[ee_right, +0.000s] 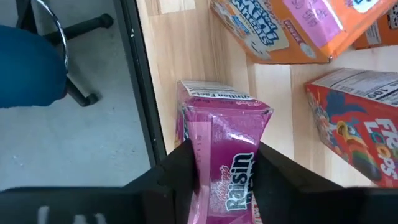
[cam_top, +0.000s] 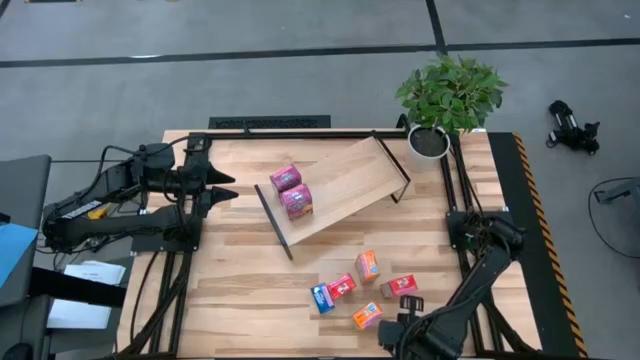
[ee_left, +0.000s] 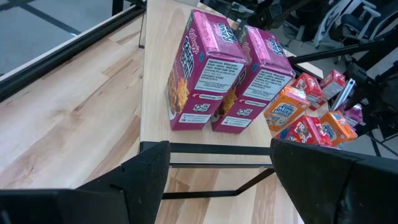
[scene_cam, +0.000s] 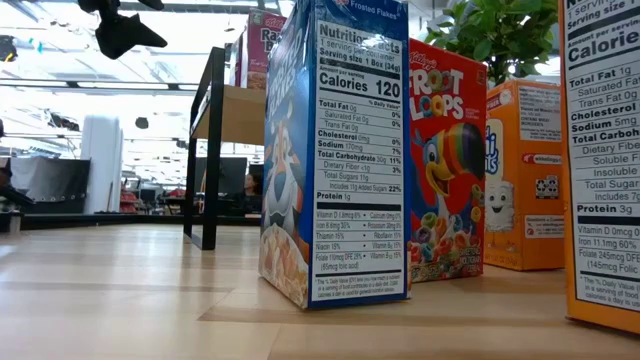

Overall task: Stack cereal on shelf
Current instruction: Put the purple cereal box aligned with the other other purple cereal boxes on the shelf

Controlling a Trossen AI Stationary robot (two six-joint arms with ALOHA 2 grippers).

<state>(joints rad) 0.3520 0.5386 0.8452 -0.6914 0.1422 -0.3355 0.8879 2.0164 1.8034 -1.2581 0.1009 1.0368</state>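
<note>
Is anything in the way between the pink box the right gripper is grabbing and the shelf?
Yes. The other cereal boxes stand on the table between the right gripper, closing on a pink box, and the shelf. Lifting over them should clear.

2 cereal boxes (cam_top: pixel 291 190) stand side by side on the shelf (cam_top: pixel 350 180), 5 boxes (cam_top: pixel 362 285) before it.

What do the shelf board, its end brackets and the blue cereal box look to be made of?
Shelf board: pale wood with visible grain, matte. End brackets: thin black bars, probably painted metal. Blue cereal box: printed cardboard, slightly glossy, with folded edges.
</note>
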